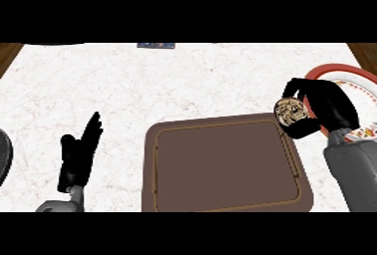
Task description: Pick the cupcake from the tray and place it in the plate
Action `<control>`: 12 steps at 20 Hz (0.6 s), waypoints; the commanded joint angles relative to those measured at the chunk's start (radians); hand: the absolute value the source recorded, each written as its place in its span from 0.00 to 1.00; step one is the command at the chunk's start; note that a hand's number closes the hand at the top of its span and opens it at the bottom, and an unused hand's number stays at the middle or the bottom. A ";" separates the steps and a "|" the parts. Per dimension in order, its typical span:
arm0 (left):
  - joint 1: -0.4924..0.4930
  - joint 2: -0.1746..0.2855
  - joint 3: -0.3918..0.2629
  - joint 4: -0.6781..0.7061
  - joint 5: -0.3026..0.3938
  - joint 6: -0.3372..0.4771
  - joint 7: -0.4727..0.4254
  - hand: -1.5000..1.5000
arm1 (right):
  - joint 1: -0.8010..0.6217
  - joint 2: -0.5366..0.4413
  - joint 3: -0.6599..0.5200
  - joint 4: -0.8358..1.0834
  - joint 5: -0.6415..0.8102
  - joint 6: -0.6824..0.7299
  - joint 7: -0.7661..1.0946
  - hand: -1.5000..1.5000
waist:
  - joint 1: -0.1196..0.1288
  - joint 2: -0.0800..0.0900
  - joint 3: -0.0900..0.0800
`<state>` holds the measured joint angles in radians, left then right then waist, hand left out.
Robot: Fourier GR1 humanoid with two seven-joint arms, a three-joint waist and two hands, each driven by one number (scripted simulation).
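The cupcake [290,111], brown with a light swirled top, is held above the tray's far right corner. My right hand [327,107] is shut on it, fingers curled round it from the right. The brown tray [225,164] lies in the middle front of the counter with nothing else on it. The plate [340,71], white with a red rim, sits at the right edge, mostly hidden behind my right hand and forearm. My left hand [80,157] rests open at the lower left, fingers pointing up.
The white marble counter [147,84] spreads behind and left of the tray. A small dark blue object [156,45] lies at the far edge. A dark rounded object [3,154] shows at the left edge. Wooden strips frame the far corners.
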<state>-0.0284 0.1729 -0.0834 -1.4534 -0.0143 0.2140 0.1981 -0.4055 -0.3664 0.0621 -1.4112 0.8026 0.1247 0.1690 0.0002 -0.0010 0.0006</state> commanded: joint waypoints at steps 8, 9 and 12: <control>0.025 0.005 0.018 -0.015 0.009 -0.028 0.000 0.50 | -0.069 -0.061 -0.208 -0.155 0.037 -0.105 0.176 1.00 | 0.003 0.000 -0.001; 0.050 -0.019 -0.032 -0.119 -0.025 0.012 0.079 0.50 | -0.106 -0.100 -0.274 -0.063 -0.005 -0.113 0.126 1.00 | 0.011 0.000 0.000; -0.011 -0.010 0.012 -0.038 -0.016 -0.015 0.045 0.50 | -0.032 -0.090 -0.286 -0.098 0.002 -0.118 0.136 1.00 | 0.001 0.001 -0.001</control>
<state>-0.0239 0.1688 -0.0738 -1.4900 -0.0191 0.2038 0.2386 -0.4384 -0.4472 -0.1743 -1.5352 0.8032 0.0192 0.2844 -0.0009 -0.0017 -0.0003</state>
